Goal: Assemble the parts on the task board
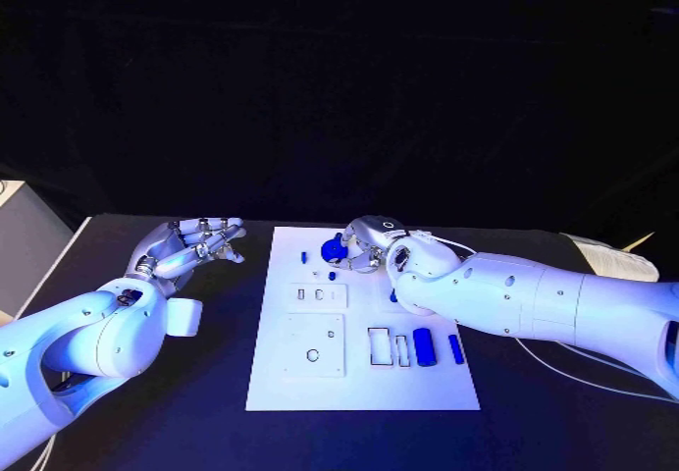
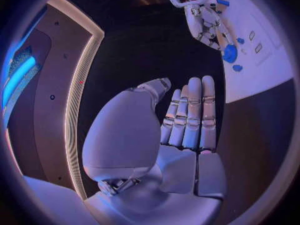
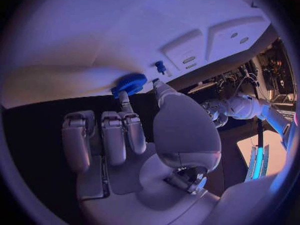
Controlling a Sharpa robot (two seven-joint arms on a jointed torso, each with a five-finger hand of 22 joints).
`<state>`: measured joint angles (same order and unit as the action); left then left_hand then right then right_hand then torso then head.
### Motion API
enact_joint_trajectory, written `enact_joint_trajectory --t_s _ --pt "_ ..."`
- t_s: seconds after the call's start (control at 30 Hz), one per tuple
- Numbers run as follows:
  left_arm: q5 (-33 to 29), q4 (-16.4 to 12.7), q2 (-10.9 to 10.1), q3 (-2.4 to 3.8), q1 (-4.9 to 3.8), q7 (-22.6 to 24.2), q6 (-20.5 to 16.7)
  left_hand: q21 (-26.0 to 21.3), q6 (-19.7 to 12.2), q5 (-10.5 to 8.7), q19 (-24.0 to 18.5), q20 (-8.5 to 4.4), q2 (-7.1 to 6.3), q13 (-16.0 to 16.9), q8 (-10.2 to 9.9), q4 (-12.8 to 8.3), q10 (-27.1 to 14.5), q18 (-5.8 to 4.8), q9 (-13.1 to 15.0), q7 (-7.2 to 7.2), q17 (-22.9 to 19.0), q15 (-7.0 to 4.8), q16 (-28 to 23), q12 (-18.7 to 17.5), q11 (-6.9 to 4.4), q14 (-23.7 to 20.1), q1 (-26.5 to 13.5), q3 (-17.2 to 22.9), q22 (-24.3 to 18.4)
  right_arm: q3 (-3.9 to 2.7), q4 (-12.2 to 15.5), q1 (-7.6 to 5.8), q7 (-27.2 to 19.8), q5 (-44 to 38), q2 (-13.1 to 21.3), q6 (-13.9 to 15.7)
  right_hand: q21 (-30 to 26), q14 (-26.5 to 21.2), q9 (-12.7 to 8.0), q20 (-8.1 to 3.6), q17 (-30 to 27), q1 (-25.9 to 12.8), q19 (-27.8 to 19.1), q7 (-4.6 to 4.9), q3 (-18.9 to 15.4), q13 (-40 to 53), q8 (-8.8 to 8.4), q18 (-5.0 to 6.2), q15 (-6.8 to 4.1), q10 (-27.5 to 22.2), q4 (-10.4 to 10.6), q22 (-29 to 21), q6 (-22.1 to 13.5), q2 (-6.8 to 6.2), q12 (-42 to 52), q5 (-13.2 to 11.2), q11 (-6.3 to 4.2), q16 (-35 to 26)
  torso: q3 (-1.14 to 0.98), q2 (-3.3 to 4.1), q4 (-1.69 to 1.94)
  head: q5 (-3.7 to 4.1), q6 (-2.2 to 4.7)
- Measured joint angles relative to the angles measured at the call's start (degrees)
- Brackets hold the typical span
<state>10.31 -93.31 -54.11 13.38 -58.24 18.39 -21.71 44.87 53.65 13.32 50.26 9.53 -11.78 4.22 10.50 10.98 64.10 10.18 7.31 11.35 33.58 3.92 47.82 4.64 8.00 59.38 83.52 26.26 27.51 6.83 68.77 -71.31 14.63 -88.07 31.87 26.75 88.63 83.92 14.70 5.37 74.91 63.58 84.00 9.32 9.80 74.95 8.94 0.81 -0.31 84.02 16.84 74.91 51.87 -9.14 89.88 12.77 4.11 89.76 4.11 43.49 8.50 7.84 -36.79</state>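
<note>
The right hand (image 1: pixel 380 238) reaches over the far end of the white board (image 1: pixel 284 378), its fingers (image 3: pixel 130 131) curled down at a round blue part (image 1: pixel 334 249). In the right wrist view a fingertip and the thumb meet the edge of this disc-shaped part (image 3: pixel 129 83), which sits near the board's far edge; whether it is gripped or merely touched cannot be told. The left wrist view shows the same fingers (image 2: pixel 209 27) at the edge of the blue disc (image 2: pixel 230 53).

The left hand (image 1: pixel 187 251) hovers over the black worktop (image 1: pixel 170 412) just beside the board's left edge, holding nothing. Its fingers (image 2: pixel 194 112) lie straight and pressed side by side, the thumb set apart from them.

Other blue parts rest on the board. A small peg (image 1: pixel 303 257) stands near the far left corner, and another small piece (image 1: pixel 333 276) lies just nearer than the disc. Toward the near right, a blue cylinder (image 1: pixel 423 346) and a thinner blue bar (image 1: pixel 455 349) lie side by side, next to a rectangular slot (image 1: pixel 381 346). Two raised white blocks occupy the board's left half: a smaller one (image 1: pixel 317 295) with small openings, and a larger one (image 1: pixel 313 345) nearer the robot.
</note>
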Motion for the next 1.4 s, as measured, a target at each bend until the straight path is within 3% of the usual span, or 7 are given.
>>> enact_joint_trajectory --t_s 0.6,0.7,0.93,1.4 --pt "0.0 -0.1 -0.1 0.0 0.0 0.0 0.0 0.0 -0.2 0.0 -0.4 -0.01 0.0 0.0 0.0 0.0 0.0 -0.01 0.0 0.22 -0.1 0.2 0.0 0.0 0.0 -0.2 0.0 0.0 0.2 0.0 -1.1 -0.18 0.1 0.0 -0.9 -0.3 0.0 0.2 -0.2 0.0 0.0 0.8 0.0 0.2 0.0 0.0 -0.22 0.0 0.2 0.0 0.0 0.0 -0.2 0.3 0.0 0.3 0.36 0.0 -0.03 0.03 0.02 -0.11 -0.12" --pt "0.0 -0.1 -0.1 0.0 0.0 0.0 0.0 0.0 -0.2 0.0 -0.4 -0.01 0.0 0.0 0.0 0.0 0.0 0.0 0.0 0.22 -0.1 0.2 0.0 0.0 0.0 -0.2 0.0 0.0 0.2 0.0 -1.1 -0.18 0.1 0.0 -0.8 -1.0 0.0 0.2 -0.2 0.41 0.0 0.8 0.0 0.19 0.0 0.0 -0.22 0.01 0.2 0.0 0.0 0.0 -0.2 0.3 0.0 0.3 0.36 0.0 -0.01 0.02 0.0 -0.11 -0.12" --pt "0.0 -0.1 -0.2 0.0 0.0 0.0 0.0 0.0 -0.2 0.0 -0.4 -0.01 0.0 0.0 0.0 0.0 0.0 -0.01 0.0 0.22 -0.1 0.2 0.0 0.0 0.0 -0.2 0.0 0.0 0.2 0.0 0.0 -0.2 0.1 0.0 0.0 -2.3 0.0 0.2 -0.1 0.41 0.0 0.8 0.0 -0.29 0.0 0.0 -0.22 0.01 0.2 0.0 0.0 0.0 0.4 0.3 0.0 0.3 0.35 0.0 -0.03 0.0 -0.06 -0.2 -0.14" --pt "0.1 0.3 0.3 0.0 0.01 0.0 0.0 0.0 -0.2 0.0 -0.4 -0.01 0.0 0.0 0.0 0.0 0.0 -0.01 0.0 0.21 -0.1 0.2 0.0 0.0 0.0 -0.2 0.0 0.0 0.2 0.02 2.1 -0.17 0.1 -0.1 1.6 -3.2 0.0 0.2 0.0 0.4 0.0 0.8 0.0 -0.33 0.0 0.0 -0.22 0.01 0.2 0.0 0.0 0.0 0.8 0.3 0.0 0.3 0.35 0.0 -0.03 0.01 -0.05 0.05 -0.19"
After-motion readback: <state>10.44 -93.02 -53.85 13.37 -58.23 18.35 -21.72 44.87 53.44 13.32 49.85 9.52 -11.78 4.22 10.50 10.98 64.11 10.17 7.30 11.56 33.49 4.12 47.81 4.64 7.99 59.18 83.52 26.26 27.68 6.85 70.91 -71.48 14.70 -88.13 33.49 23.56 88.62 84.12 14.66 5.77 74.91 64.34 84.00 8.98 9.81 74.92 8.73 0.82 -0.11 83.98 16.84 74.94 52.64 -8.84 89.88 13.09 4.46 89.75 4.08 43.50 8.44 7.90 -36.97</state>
